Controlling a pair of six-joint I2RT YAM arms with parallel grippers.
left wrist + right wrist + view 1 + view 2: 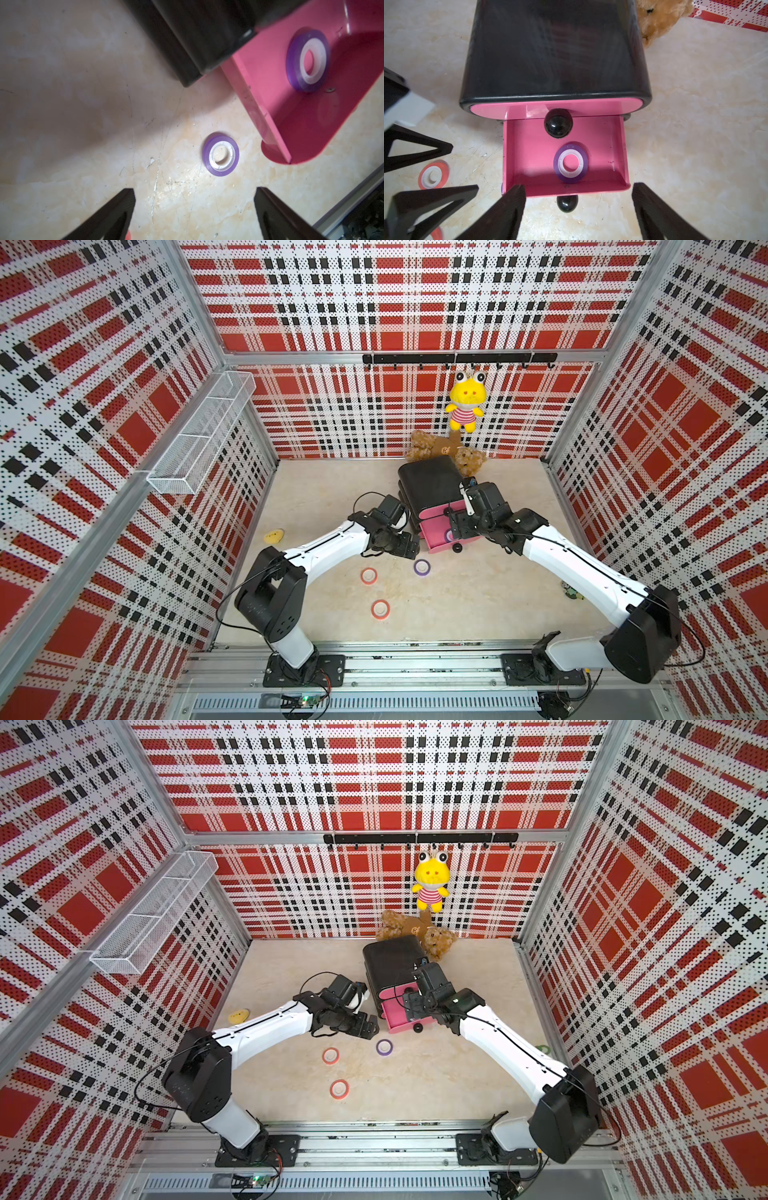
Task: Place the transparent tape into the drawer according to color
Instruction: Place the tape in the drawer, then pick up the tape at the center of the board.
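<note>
Jaws of the right arm (582, 560) hang spread above the open pink drawer (529, 158), one purple tape ring (570, 164) inside. Left arm (324, 545) jaws, released, hover over another purple ring (220, 154) on the desk (83, 135)

Red plaid walls (415, 302), beige marbled floor (478, 605)

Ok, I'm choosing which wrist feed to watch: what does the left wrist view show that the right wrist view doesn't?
Left wrist only: the loose purple tape, whole, on the table. Right wrist only: most of a red tape, two black knobs, the teddy bear. Shared: the other purple tape inside the open drawer, and the black cabinet.
</note>
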